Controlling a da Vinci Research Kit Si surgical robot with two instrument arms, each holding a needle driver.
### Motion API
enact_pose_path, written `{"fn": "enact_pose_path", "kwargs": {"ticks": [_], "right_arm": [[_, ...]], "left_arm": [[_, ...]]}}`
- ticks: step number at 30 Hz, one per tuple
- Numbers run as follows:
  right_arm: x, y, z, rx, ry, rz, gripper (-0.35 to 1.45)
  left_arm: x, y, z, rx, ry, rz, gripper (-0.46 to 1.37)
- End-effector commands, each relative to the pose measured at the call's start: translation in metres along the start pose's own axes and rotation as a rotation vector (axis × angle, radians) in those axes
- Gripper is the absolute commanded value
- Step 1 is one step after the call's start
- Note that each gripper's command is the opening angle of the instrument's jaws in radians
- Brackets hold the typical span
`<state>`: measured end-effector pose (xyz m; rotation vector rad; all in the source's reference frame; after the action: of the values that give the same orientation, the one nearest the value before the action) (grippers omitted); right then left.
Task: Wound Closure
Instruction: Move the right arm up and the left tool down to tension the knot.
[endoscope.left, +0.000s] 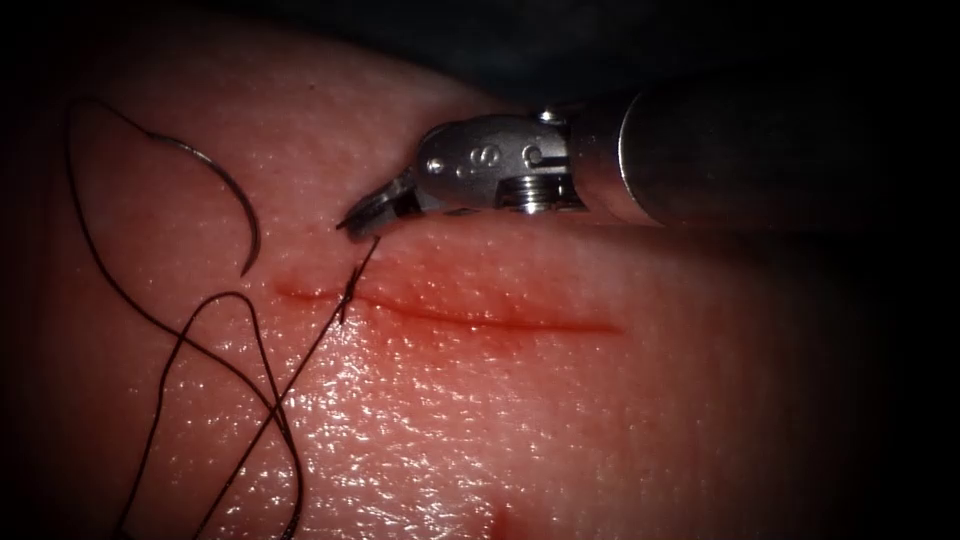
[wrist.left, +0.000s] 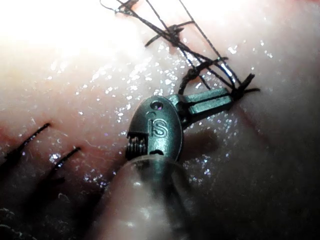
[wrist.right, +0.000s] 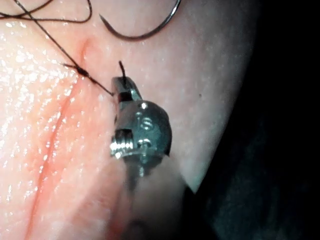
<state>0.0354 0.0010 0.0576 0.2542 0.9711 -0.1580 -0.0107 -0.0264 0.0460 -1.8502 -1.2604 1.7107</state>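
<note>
We see the right tool (endoscope.left: 362, 215) with its jaws closed on the thread (endoscope.left: 362, 262), just above the left end of the cut (endoscope.left: 470, 316). From the jaws the strand runs taut down to a knot (endoscope.left: 347, 293) on the cut. The needle (endoscope.left: 232, 195) lies free on the tissue (endoscope.left: 560, 420), held by neither tool, beyond the cut's left end toward the tissue's upper left edge, with no part in the tissue. Slack thread loops across the tissue's lower left, apart from the jaws. Red fluid (endoscope.left: 400, 278) lines the cut.

The right wrist view adds a short thread end (wrist.right: 120, 66) standing out past the jaw tips, with the needle (wrist.right: 142, 35) just beyond.

In the left wrist view we see the left tool (wrist.left: 231, 96), jaws pressed together on a knot of thread (wrist.left: 244, 86), amid several tied stitches (wrist.left: 172, 32) with cut ends (wrist.left: 30, 136).
</note>
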Motion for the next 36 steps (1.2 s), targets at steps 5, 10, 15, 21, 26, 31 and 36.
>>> {"fn": "enact_pose_path", "kwargs": {"ticks": [5, 10, 15, 21, 26, 31, 36], "right_arm": [[0.0004, -0.0005, 0.0001, -0.061, -0.054, -0.131, -0.35], [0.0005, -0.0001, -0.0003, -0.123, -0.099, -0.198, -0.35], [0.0001, -0.0001, -0.0001, -0.122, -0.102, -0.211, -0.35], [-0.0001, -0.0003, 0.0001, -0.123, -0.105, -0.224, -0.35], [-0.0002, -0.0003, 0.0002, -0.126, -0.108, -0.231, -0.35], [-0.0003, -0.0002, 0.0002, -0.133, -0.107, -0.230, -0.35], [-0.0002, -0.0002, 0.0002, -0.135, -0.100, -0.229, -0.35]], "left_arm": [[-0.0005, 0.0001, -0.0004, 0.003, 0.001, -0.004, -0.35], [-0.0007, 0.0002, -0.0007, 0.011, 0.006, -0.002, -0.35], [-0.0010, 0.0001, -0.0008, 0.019, 0.008, -0.005, -0.35], [-0.0011, 0.0001, -0.0009, 0.022, 0.008, -0.005, -0.35], [-0.0010, 0.0001, -0.0009, 0.024, 0.009, -0.005, -0.35], [-0.0008, 0.0000, -0.0009, 0.027, 0.012, -0.008, -0.35], [-0.0005, -0.0001, -0.0008, 0.028, 0.014, -0.005, -0.35]]}}
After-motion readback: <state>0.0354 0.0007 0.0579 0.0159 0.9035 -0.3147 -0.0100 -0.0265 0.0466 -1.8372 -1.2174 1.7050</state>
